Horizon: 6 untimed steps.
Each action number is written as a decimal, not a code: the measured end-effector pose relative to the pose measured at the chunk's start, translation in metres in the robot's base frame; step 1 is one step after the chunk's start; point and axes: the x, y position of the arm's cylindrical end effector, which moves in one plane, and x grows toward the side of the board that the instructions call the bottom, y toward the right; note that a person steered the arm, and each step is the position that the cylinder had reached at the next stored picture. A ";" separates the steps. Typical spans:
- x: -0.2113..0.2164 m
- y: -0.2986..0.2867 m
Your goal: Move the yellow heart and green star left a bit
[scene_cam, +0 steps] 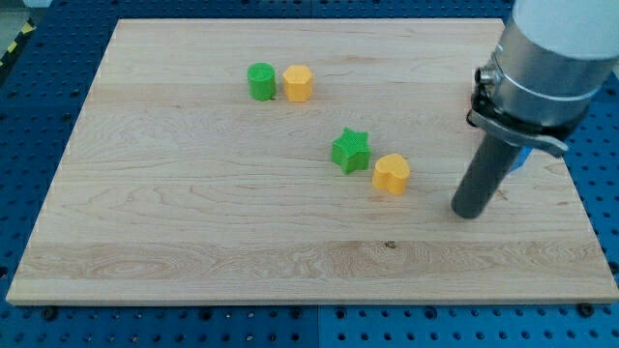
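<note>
Mid-frame on pale wooden counter (193,222): green plastic star (350,151) touching yellow plastic heart (392,173). Well right of heart: my tip (469,212). No claw. Upper left: green cylinder (260,81), yellow hexagonal block (298,83).

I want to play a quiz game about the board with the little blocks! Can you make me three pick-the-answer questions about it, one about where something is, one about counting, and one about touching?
1. Where is my tip compared with the yellow heart?
A. toward the view's right
B. toward the view's left
C. on top of it

2. How many blocks are on the wooden board to the left of my tip?
A. two
B. four
C. six

3. Is my tip touching a block?
A. yes, the green star
B. yes, the yellow heart
C. no, it stands apart

Answers:
1. A, bare board lies between heart and tip.
2. B, the star and heart plus a green cylinder and a yellow hexagon.
3. C, a gap shows beside the heart.
</note>
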 end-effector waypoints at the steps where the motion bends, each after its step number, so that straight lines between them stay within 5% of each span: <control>1: -0.036 -0.018; 3: -0.051 -0.096; 6: -0.076 -0.109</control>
